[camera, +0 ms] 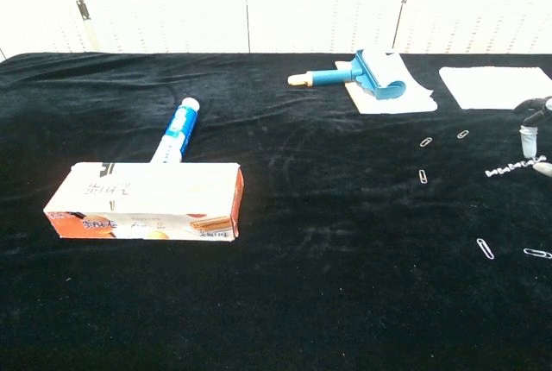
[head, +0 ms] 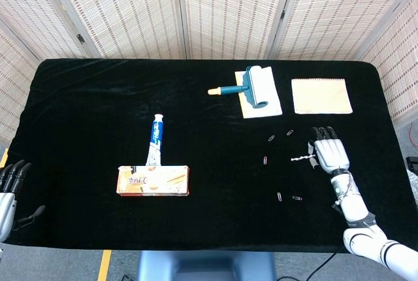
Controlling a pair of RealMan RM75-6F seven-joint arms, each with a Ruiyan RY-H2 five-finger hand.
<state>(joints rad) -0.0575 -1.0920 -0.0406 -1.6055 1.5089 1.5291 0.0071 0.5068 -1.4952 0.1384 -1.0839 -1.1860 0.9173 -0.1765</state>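
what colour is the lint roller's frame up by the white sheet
The lint roller frame is teal blue, with a pale tan handle tip; the chest view shows it best.

The right hand (head: 330, 153) pinches a small metal chain (head: 300, 159) above scattered paper clips (head: 281, 196).

Head view high, steep; chest view low, nearer; shared table (head: 78, 98).

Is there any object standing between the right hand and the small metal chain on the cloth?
Nothing visible does. The right hand is already at the chain, its fingers at the chain's end. The nearest paperclip lies off to the side.
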